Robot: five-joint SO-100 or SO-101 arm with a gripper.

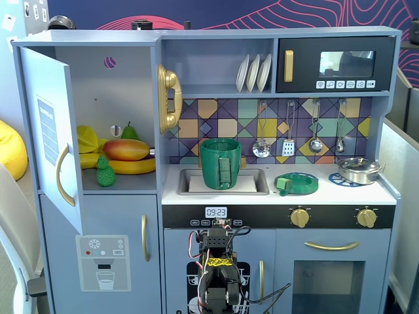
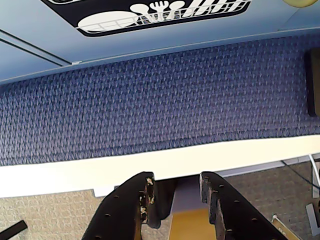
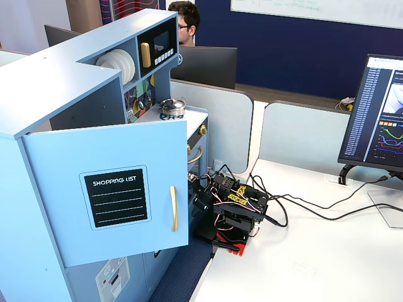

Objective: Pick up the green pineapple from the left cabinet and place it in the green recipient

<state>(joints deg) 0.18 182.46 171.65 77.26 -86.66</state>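
Observation:
In a fixed view the green pineapple (image 1: pixel 105 172) stands at the front of the left cabinet's (image 1: pixel 111 91) shelf, whose door (image 1: pixel 49 131) is swung open. The green recipient (image 1: pixel 220 163) stands upright in the sink. The arm (image 1: pixel 216 261) is folded low in front of the toy kitchen, well below both; it also shows in another fixed view (image 3: pixel 233 204). In the wrist view my gripper (image 2: pixel 176 177) points down at blue carpet, its jaws a little apart with nothing between them. The pineapple and the recipient do not show there.
A mango (image 1: pixel 126 149), a banana (image 1: pixel 131 167) and a green pear (image 1: pixel 129 133) lie behind the pineapple. A flat green dish (image 1: pixel 296 183) and a steel pan (image 1: pixel 359 169) sit on the counter. The open door (image 3: pixel 107 189) juts out beside the arm. Cables (image 3: pixel 302 211) trail over the white desk.

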